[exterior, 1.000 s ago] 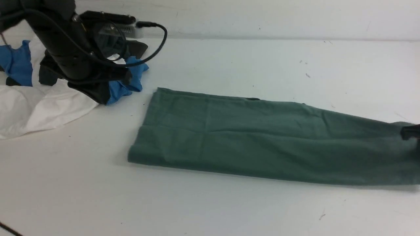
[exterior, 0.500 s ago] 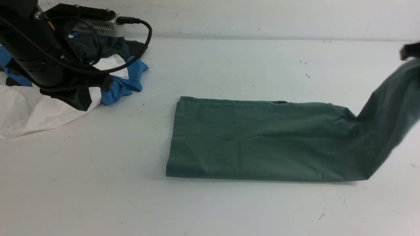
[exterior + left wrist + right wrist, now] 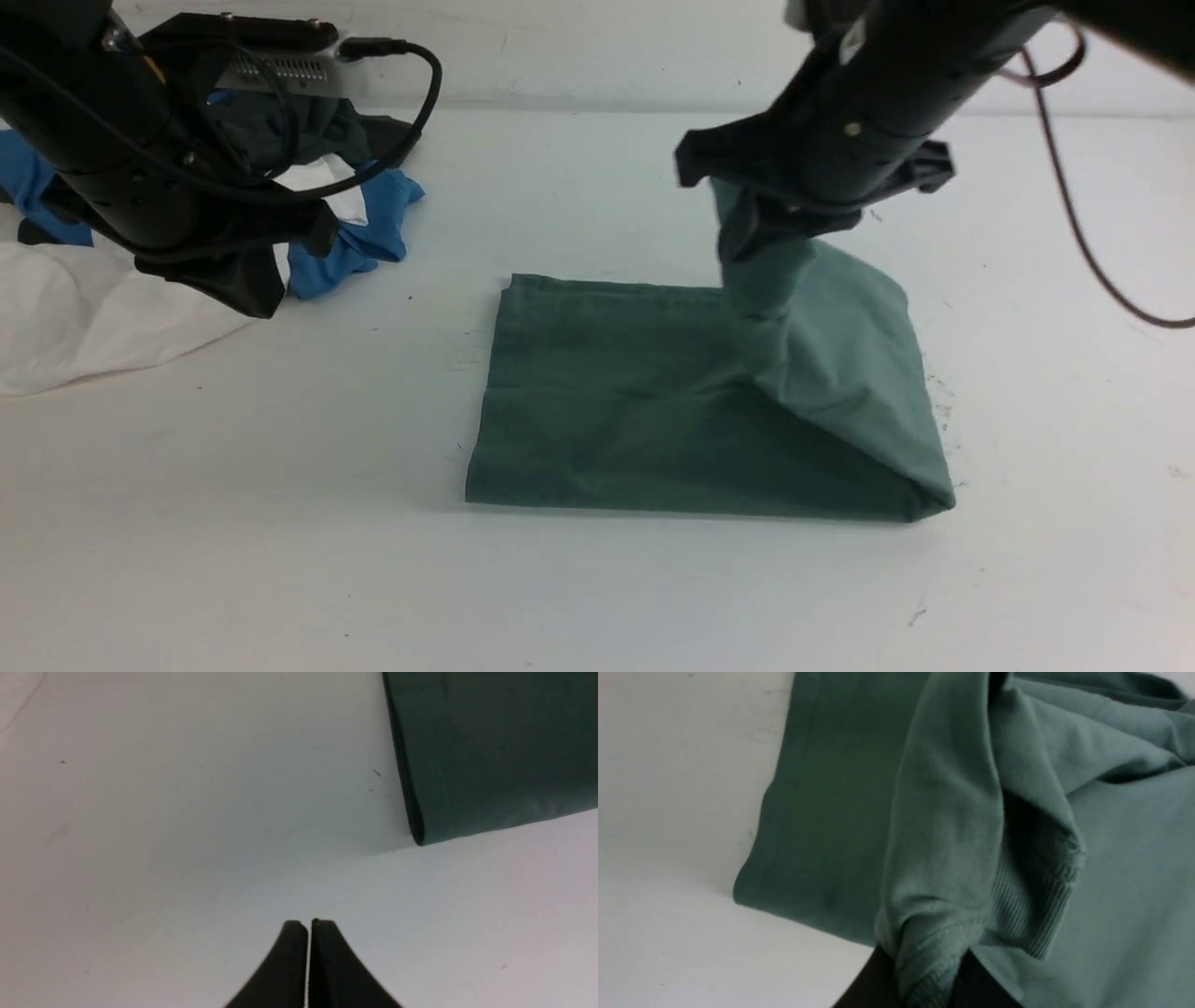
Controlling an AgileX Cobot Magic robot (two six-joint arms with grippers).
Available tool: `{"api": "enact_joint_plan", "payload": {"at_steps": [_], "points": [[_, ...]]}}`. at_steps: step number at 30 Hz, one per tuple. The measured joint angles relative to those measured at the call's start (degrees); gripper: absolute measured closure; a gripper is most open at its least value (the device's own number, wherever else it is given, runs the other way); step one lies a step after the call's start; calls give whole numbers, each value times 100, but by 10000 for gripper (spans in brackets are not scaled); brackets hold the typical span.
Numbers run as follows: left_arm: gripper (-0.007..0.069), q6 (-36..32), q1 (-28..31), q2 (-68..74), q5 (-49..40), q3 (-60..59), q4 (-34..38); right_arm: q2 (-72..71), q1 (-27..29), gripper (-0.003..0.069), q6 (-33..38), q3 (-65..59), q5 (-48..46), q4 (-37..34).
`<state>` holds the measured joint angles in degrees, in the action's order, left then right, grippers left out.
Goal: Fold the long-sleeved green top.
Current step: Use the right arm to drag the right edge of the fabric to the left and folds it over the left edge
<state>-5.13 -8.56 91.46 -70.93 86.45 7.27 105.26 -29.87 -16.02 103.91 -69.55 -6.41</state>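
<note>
A green long-sleeved top (image 3: 635,401) lies partly folded on a white table (image 3: 280,541). The right gripper (image 3: 750,235) pinches its raised end over the flat part. The left gripper (image 3: 308,926) hovers off to the side, jaws pressed together and empty.

I'm looking at a plain sage-green top (image 3: 635,401), a white table (image 3: 280,523), a blue garment (image 3: 373,233) and a white garment (image 3: 93,317).

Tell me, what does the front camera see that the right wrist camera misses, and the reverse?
Front only: the left arm, the white garment and blue garment piled beside it, and the whole outline of the green long-sleeved top. Right wrist only: a ribbed edge of the fabric, bunched in the right claw. Both: the top's folded part lying on the white table.
</note>
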Motion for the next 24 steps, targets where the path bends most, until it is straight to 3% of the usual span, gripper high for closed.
{"api": "enact_joint_plan", "payload": {"at_steps": [6, 14, 18, 24], "points": [[629, 0, 0, 0, 0, 0, 83, 626, -370, 617, -220, 22, 558, -446], [629, 0, -6, 0, 0, 0, 149, 1114, -443, 595, -669, 22, 1221, -828], [629, 0, -6, 0, 0, 0, 149, 1220, -443, 526, -665, 22, 1412, -1021], [628, 0, -6, 0, 0, 0, 151, 1323, -447, 287, -462, 22, 1531, -1661]]}}
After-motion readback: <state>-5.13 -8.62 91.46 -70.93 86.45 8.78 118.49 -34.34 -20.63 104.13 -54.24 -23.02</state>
